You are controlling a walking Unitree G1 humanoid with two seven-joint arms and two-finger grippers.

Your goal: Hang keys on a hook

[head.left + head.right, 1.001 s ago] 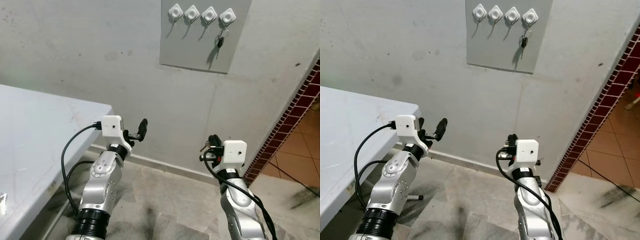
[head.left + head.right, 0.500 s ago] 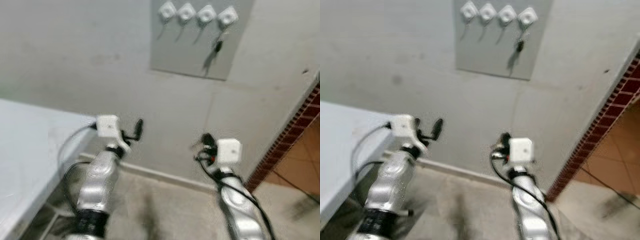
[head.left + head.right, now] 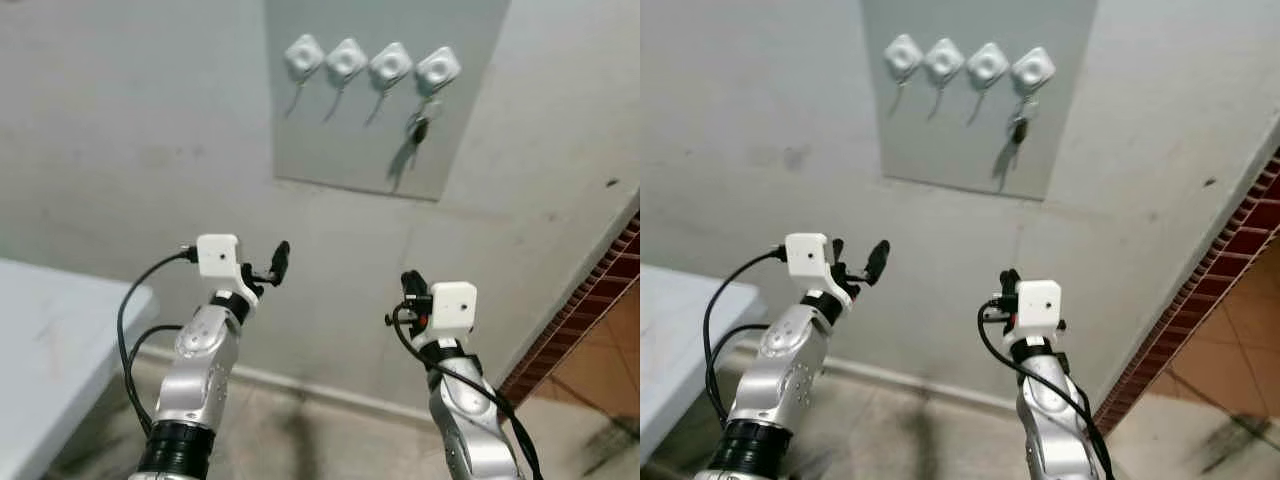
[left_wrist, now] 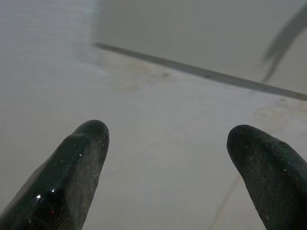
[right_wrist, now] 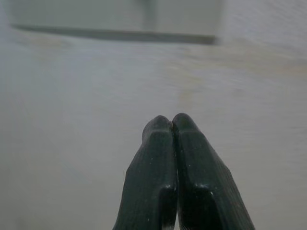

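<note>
A grey board (image 3: 330, 150) is fixed to the wall ahead, with a row of white hooks (image 3: 346, 60) along its top. A small bunch of keys (image 3: 420, 126) hangs from the rightmost hook (image 3: 438, 69); the other hooks are bare. My left gripper (image 3: 279, 262) is raised below the board's left part, open, its fingertips (image 4: 91, 136) wide apart and facing the bare wall. Below the board's right part, my right gripper (image 3: 408, 285) is shut, the fingertips (image 5: 171, 123) pressed together with nothing showing between them. Both grippers are well short of the hooks.
A white table (image 3: 50, 340) juts in at the lower left. A red tiled wall (image 3: 605, 285) runs down the right side, with orange floor tiles beyond it. A skirting strip (image 3: 330, 392) runs along the foot of the wall, above the grey floor.
The camera has moved closer to the wall: the board and hooks look larger and lower, and the table has slid left. Both arms keep the same raised pose.
</note>
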